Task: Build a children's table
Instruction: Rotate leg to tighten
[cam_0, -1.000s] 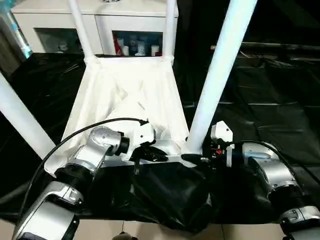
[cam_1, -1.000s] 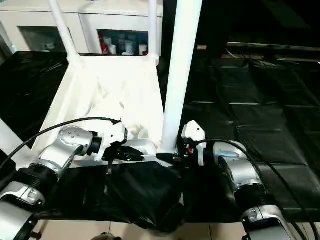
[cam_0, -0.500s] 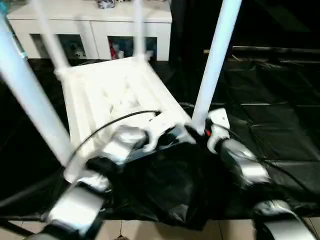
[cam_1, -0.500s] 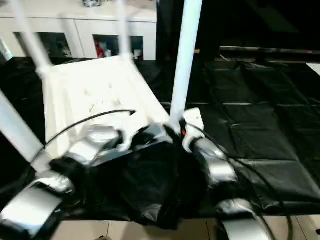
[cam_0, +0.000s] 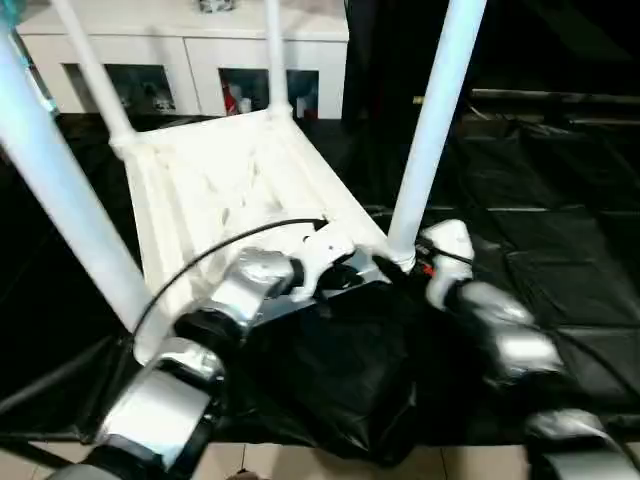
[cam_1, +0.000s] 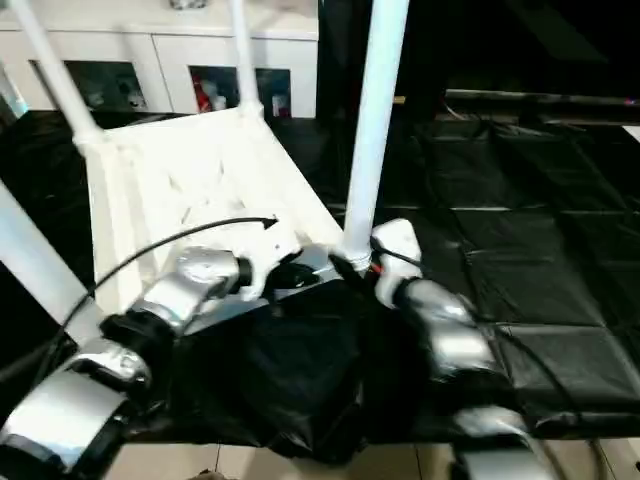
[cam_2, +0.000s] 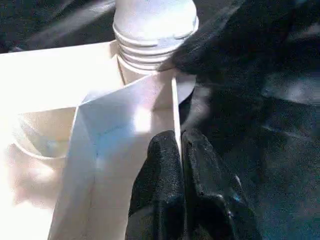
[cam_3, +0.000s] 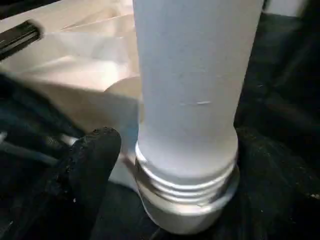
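The upturned tabletop (cam_0: 225, 190) lies on black sheeting with legs up. The left gripper (cam_2: 178, 150) pinches its near rim; the right gripper (cam_0: 392, 268), grip unclear, sits at three o'clock of the near-right leg (cam_0: 432, 120). Steady the rim while seating that leg squarely

White tabletop (cam_0: 230, 190) and 4 white legs (cam_0: 430, 120); black floor sheeting (cam_0: 540, 200); silver forearms with black gripper fingers (cam_2: 180, 165).

From where I stand, no word, label, brand or number can be read anywhere, on the white plastic, the arms or the dark sheeting.
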